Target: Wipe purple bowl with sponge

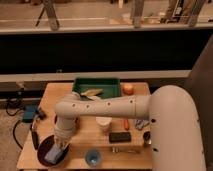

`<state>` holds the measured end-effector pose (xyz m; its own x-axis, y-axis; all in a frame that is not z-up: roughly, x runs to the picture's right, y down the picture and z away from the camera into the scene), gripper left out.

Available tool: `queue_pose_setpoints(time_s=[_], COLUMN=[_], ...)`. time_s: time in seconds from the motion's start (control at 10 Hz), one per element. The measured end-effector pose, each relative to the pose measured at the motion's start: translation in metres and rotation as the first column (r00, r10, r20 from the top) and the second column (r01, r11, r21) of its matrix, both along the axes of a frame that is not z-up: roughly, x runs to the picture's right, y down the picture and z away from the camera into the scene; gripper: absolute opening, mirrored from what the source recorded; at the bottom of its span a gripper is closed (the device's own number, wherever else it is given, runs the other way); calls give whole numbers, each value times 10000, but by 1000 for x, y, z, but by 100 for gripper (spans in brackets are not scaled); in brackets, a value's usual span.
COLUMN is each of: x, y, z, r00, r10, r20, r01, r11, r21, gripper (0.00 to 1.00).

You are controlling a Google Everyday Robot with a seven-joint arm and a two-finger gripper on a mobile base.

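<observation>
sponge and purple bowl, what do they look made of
Sponge: soft foam, judging by its matte pale blue and rounded edges. Purple bowl: probably plastic, smooth dark rim, though ceramic can't be ruled out. The gripper is down inside the bowl, gripping the sponge.

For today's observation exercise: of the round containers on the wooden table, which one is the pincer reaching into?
The purple bowl at the table's front left corner. The pincer sits over it gripping the sponge; the blue cup and white cup stand apart.

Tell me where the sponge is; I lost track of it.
The sponge lies inside the purple bowl at the table's front-left corner, gripped by the claw, left of the blue cup.
</observation>
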<state>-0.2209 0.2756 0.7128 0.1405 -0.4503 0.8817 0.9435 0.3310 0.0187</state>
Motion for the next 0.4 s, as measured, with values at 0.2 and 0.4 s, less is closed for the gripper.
queue_pose_setpoints(time_s=[0.2, 0.4], x=[4, 8], y=[-3, -5], z=[-3, -7], r00=[9999, 9990], r10=[144, 216], r20=[23, 388], r01=[-144, -222], r11=[9999, 9996], r21=[18, 170], gripper=[0, 0])
